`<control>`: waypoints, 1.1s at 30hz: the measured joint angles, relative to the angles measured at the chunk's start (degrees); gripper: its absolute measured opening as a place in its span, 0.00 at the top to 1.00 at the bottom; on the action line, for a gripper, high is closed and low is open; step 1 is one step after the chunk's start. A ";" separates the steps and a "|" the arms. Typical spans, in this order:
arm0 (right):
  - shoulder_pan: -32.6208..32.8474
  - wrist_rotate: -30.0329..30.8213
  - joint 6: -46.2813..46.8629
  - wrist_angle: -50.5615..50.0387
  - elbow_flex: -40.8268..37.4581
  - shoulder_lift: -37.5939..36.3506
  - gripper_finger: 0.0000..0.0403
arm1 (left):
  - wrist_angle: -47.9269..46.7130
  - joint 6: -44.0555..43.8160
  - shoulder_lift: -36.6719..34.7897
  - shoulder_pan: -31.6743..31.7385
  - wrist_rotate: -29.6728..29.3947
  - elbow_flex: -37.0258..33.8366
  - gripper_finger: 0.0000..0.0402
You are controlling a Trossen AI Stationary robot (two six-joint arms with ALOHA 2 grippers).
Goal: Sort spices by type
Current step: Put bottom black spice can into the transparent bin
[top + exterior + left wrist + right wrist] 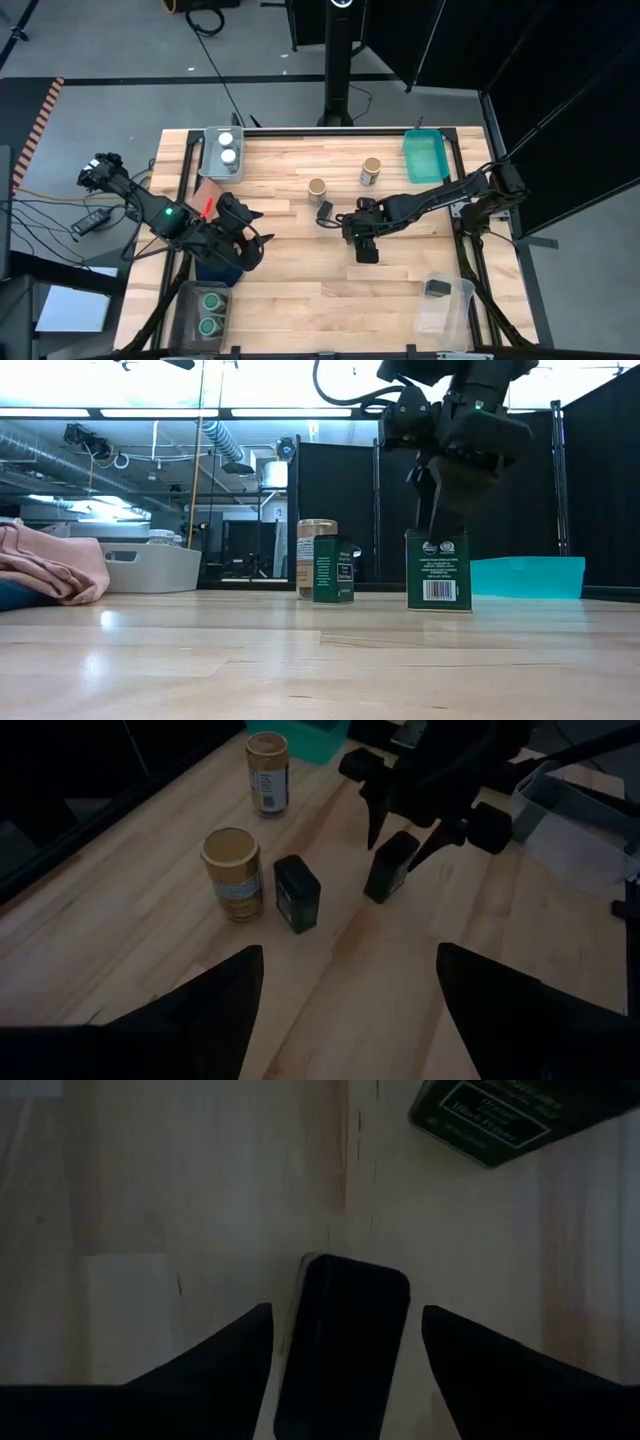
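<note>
Hanging directly over an upright black tin (367,249) at mid-table, the right gripper (364,236) has its fingers apart, straddling the tin's broad sides without clamping; long axis vertical. Left gripper (243,240), fingers apart, waits farther off near the left edge.

The table (300,290) is pale jointed wood planks, smooth with a soft sheen that mirrors the lights in the low view. The black tin (438,570) looks like glossy printed metal with a white barcode label. The tan-lidded jar (232,873) carries a paper label. A pink cloth (55,565) lies soft and matt. The teal bin (425,156) and white bin (150,567) look like smooth plastic.
</note>
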 joint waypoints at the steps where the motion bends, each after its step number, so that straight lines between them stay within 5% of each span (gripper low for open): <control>1: 0.00 0.01 0.00 -0.02 0.00 0.08 0.36 | -0.05 0.00 0.00 0.00 0.00 0.00 0.25; 10: 0.00 -0.07 0.02 -1.35 0.02 0.01 0.67 | 0.05 1.29 0.00 0.02 -0.18 0.02 0.25; 24: 4.55 -0.07 4.91 -9.36 5.38 -2.96 0.67 | 0.08 1.33 0.02 0.00 -0.91 0.02 0.25; 33: 15.23 -0.14 22.20 -16.16 8.50 -13.49 0.67 | 0.12 1.36 0.02 0.02 -0.99 0.02 0.25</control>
